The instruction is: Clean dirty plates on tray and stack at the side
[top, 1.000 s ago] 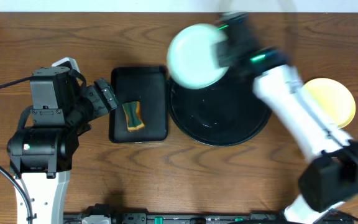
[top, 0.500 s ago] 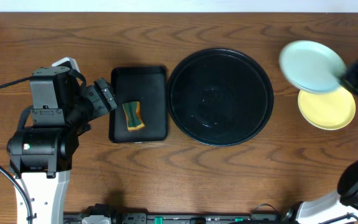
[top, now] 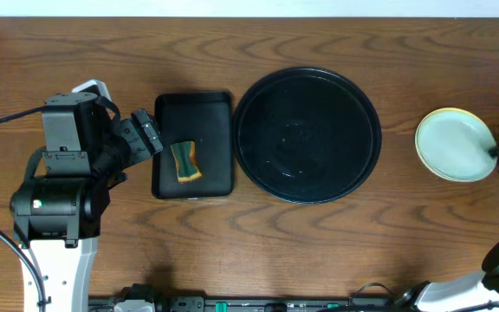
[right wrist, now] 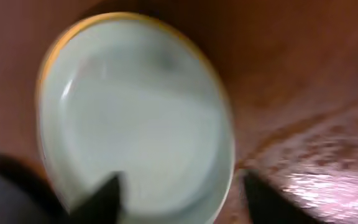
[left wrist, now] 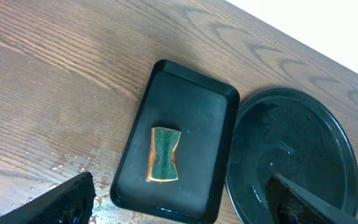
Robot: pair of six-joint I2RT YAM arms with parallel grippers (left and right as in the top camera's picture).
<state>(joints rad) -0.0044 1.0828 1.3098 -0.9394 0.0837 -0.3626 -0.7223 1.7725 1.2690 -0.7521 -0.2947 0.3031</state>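
A light blue plate [top: 454, 146] lies on top of a pale yellow plate [top: 433, 121] on the table, right of the round black tray [top: 307, 134]. In the blurred right wrist view the blue plate [right wrist: 135, 112] fills the picture, with the yellow rim [right wrist: 73, 32] showing behind it. My right gripper [top: 497, 156] [right wrist: 179, 199] is open at the stack's right edge, one finger over the plate and the other over the wood. Far to the left, my left gripper [top: 148, 134] [left wrist: 182, 208] hangs open and holds nothing.
A rectangular black tray [top: 193, 113] [left wrist: 197, 99] sits left of the round tray and holds a green and yellow sponge [top: 185, 161] [left wrist: 164, 154]. The left arm's base stands at the table's left front. The wood near the small tray looks wet.
My right arm carried the light blue plate from above the round tray to the right, set it on the yellow plate and opened its jaws. The left arm stayed still.
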